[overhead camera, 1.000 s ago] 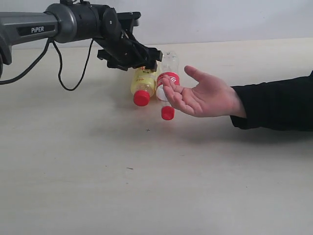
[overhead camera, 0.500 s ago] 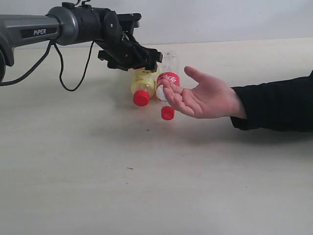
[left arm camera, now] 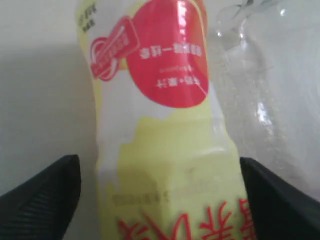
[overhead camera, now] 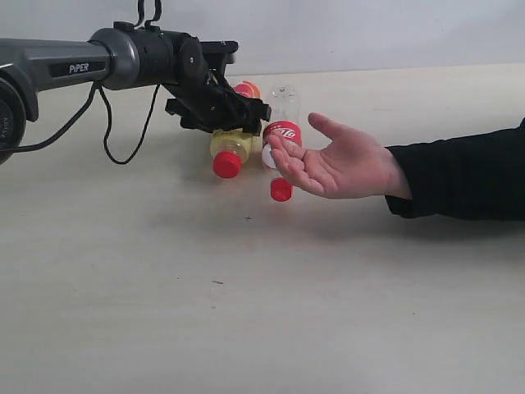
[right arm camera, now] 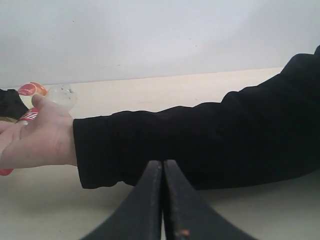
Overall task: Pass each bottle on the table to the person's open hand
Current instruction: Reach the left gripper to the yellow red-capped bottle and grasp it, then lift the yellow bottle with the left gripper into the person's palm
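Progress is looking early. In the exterior view, the left gripper (overhead camera: 234, 115) is reaching down over the yellow bottle (overhead camera: 228, 146), which is lying on the table (overhead camera: 246, 287) with its red cap pointing toward the camera. The clear bottle with the red label (overhead camera: 281, 131) is lying just beside it, and its red cap is showing below the fingertips of the person's open hand (overhead camera: 336, 164). That hand is waiting palm up and empty, near both bottles. Only these two bottles are showing, and no white-capped ones are in sight.

In the left wrist view, the yellow bottle is filling the space between the two dark fingers (left arm camera: 40, 195). The jaws are standing wide apart on either side of it. A strip of table is showing between one finger and the bottle, so I am judging the grip as not yet closed. The clear bottle is lying against the yellow one's far side.

In the right wrist view, the right gripper (right arm camera: 162, 167) is held fairly high with its fingers pressed together on nothing, pointing at the black sleeve (right arm camera: 200, 140).

Judging from all this, nothing is sitting in the palm. The yellow bottle is waiting to be grasped, lifted and handed over, and the clear one comes after it.
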Robot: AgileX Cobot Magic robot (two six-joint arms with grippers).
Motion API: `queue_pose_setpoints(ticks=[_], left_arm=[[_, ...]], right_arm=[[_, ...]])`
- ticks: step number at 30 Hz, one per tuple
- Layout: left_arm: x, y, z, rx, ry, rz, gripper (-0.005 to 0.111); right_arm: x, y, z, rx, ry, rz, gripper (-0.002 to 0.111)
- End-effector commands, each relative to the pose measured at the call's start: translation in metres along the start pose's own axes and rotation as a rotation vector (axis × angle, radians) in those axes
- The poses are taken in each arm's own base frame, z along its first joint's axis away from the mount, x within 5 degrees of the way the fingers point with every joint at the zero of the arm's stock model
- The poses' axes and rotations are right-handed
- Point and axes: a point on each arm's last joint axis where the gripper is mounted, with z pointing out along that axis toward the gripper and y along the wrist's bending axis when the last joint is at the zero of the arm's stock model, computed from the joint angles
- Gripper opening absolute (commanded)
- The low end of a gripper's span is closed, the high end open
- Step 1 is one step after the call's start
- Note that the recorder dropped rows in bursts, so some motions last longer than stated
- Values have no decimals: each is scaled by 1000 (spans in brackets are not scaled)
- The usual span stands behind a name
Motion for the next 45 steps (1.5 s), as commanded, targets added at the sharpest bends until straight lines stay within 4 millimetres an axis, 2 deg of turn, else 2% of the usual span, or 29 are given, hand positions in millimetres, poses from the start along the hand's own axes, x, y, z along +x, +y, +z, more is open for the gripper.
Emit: queue_pose_setpoints(ticks=[1,3,8,10,14,22,29,33,38,42,45], left_arm=[[-3,2,-1,-2,-17,-3,75],[-3,2,-1,-2,-17,-3,64],[-3,3,-4,-4,-5,-3,15],[-5,2,-9,-7,5,7,0],[-11,0,-30,-15,35,16,0],[-26,-14,-102,-29,88,58,0],[-25,-50,-156,4,113,92,0],[-15,-83,-172,34,132,95,0],[1,-118,-176,63,179,36,0],[7,-138,-178,137,192,-16,0],[8,-151,-179,263,204,-95,0]], right_arm=[[1,0,0,6,-1,-6,0],[1,0,0,6,-1,-6,0],[1,0,0,6,-1,-6,0],[1,0,0,6,-1,-6,0],[1,0,0,6,-1,-6,0],[1,0,0,6,-1,-6,0],[1,0,0,6,-1,-6,0],[1,0,0,6,-1,-6,0],[1,0,0,6,-1,-6,0],[1,0,0,6,-1,-6,0],[1,0,0,6,-1,-6,0]])
